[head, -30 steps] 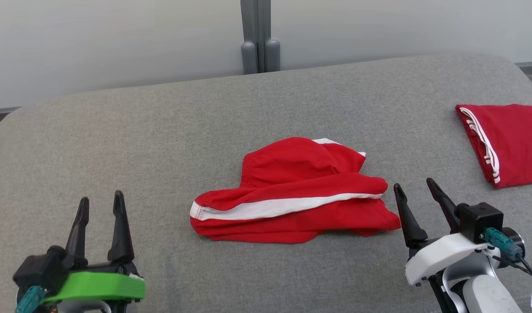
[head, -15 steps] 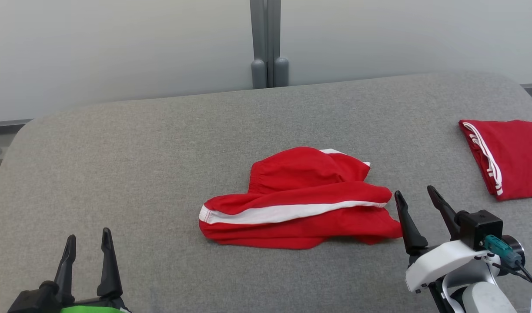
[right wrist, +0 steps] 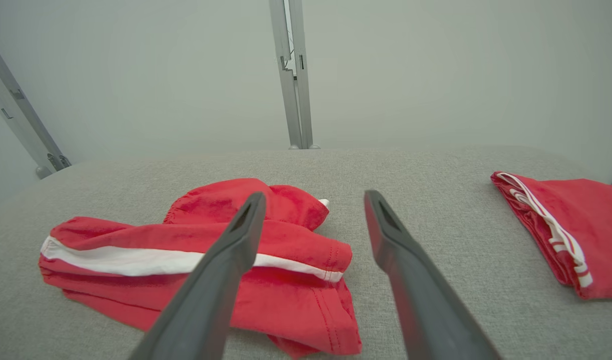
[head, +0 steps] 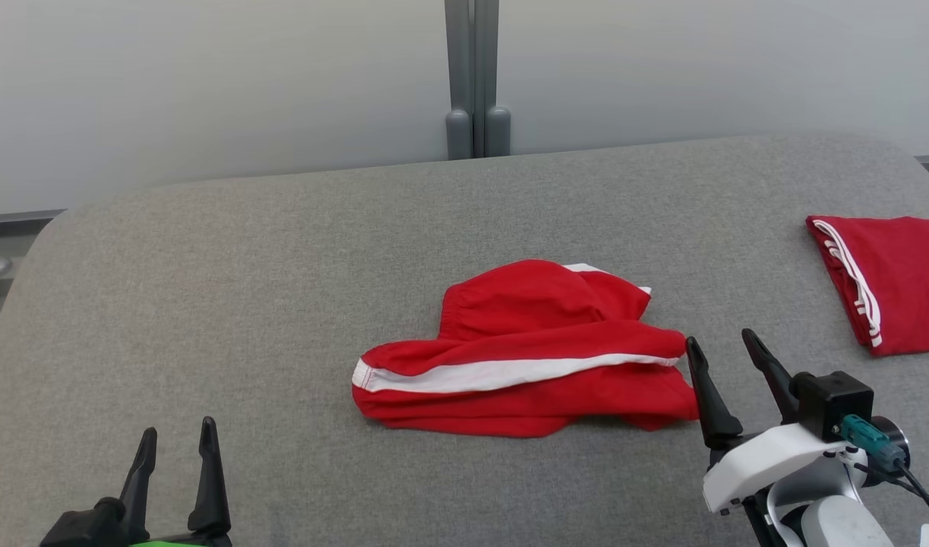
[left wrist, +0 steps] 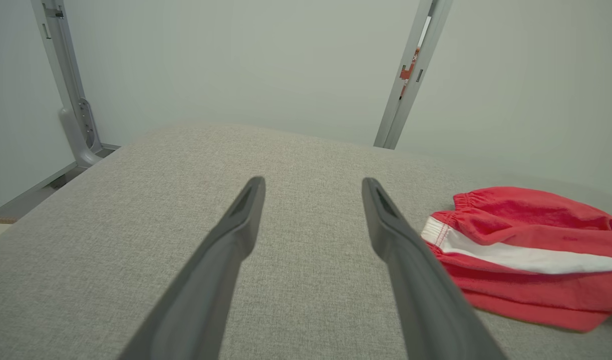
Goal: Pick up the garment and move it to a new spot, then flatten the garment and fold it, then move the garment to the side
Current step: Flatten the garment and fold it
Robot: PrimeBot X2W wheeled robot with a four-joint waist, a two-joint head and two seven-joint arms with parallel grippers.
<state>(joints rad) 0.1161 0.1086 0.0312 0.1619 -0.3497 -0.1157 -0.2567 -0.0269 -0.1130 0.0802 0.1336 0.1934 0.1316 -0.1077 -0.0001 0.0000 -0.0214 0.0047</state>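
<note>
The garment (head: 525, 351) is a crumpled pair of red shorts with a white side stripe, lying in a heap at the middle of the grey padded table (head: 282, 266). It also lies at the right of the left wrist view, garment (left wrist: 526, 250), and left of centre in the right wrist view, garment (right wrist: 195, 255). My right gripper (head: 721, 346) stands open just off the heap's right end, its left finger (right wrist: 220, 270) over the cloth's edge, holding nothing. Well to the left near the front edge, my left gripper (head: 177, 437) is open and empty above bare table.
A second red garment with white stripes (head: 889, 281), neatly folded, lies at the table's right edge, also seen as the folded garment (right wrist: 566, 230). A grey upright post (head: 476, 76) stands behind the table against a pale wall. Bare grey surface spreads left of the heap.
The head camera has tilted up and turned a little, so the whole scene sits lower and further right. The left gripper sits lower in the picture. The garment lies as before.
</note>
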